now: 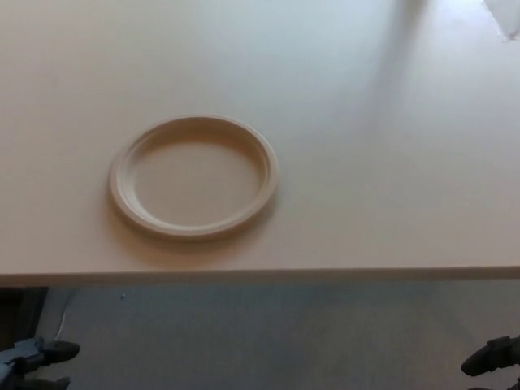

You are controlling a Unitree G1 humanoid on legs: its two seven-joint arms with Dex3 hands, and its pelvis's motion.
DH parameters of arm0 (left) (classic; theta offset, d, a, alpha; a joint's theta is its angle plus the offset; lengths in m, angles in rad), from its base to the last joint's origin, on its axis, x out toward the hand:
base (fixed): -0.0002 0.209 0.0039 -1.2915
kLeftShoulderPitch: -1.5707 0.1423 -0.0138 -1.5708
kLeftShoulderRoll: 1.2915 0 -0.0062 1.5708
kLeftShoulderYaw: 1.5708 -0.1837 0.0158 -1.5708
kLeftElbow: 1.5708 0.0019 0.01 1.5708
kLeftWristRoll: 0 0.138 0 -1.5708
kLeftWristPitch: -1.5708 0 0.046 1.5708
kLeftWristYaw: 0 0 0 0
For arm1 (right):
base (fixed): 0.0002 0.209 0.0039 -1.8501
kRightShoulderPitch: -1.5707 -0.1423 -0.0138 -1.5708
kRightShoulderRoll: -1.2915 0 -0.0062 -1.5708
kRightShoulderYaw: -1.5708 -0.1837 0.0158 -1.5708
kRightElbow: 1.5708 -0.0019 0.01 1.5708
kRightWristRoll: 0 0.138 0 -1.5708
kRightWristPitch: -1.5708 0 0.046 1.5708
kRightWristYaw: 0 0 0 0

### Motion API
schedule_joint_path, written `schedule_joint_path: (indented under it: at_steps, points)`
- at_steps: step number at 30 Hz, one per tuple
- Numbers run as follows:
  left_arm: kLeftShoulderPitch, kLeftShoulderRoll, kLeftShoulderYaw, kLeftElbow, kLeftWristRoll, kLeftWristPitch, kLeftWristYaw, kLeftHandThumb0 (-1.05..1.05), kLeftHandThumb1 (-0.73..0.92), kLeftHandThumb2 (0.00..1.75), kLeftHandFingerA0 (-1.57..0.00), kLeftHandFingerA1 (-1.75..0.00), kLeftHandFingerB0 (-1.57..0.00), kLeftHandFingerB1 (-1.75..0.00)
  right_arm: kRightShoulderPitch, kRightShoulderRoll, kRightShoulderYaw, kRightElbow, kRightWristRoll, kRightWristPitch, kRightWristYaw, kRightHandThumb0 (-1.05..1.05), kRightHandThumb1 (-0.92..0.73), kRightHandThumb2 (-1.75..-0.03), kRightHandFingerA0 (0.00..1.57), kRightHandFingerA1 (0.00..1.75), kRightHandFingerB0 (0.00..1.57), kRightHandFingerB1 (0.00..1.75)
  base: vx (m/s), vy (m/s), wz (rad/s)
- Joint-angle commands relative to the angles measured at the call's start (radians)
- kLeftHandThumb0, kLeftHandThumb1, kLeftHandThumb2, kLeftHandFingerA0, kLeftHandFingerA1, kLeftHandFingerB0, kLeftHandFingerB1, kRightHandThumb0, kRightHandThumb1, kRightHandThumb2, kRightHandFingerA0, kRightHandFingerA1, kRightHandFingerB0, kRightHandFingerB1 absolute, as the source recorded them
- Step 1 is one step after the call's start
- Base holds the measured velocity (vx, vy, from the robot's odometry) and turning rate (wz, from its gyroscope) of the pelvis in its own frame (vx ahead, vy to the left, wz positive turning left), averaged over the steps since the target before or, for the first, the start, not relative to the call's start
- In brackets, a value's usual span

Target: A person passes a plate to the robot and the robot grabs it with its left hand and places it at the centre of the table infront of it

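A round cream plate (193, 177) lies flat on the pale table (366, 162), left of the middle and close to the front edge. Nothing touches it. My left hand (36, 357) shows only as a dark sliver at the bottom left corner, below the table's edge and far from the plate. My right hand (491, 357) peeks in at the bottom right corner, also below the table. Too little of either hand shows to tell how its fingers stand.
The table's front edge (260, 276) runs across the lower part of the picture, with grey floor (268, 341) beneath it. A bright patch of something white (505, 16) sits at the top right corner.
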Motion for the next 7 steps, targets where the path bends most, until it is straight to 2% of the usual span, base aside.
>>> schedule_joint_path:
  at_steps: [1, 7]
  points:
    - [-0.024, 0.026, -0.022, 0.057, 0.015, -0.058, 0.062, -0.67, 0.82, 0.66, -0.57, -0.41, -0.45, -0.36, -0.004, -0.008, -0.005, -0.003, 0.005, -0.006, -0.011, -0.49, -0.61, -0.58, 0.72, 0.68, 0.56, 0.55, 0.0, 0.0, 0.0]
    - [-0.037, 0.031, -0.033, 0.082, -0.001, -0.067, 0.067, -0.66, 0.82, 0.65, -0.59, -0.41, -0.45, -0.36, -0.013, -0.008, -0.008, -0.004, 0.006, 0.0, -0.011, -0.47, -0.62, -0.58, 0.71, 0.69, 0.55, 0.55, 0.0, 0.0, 0.0]
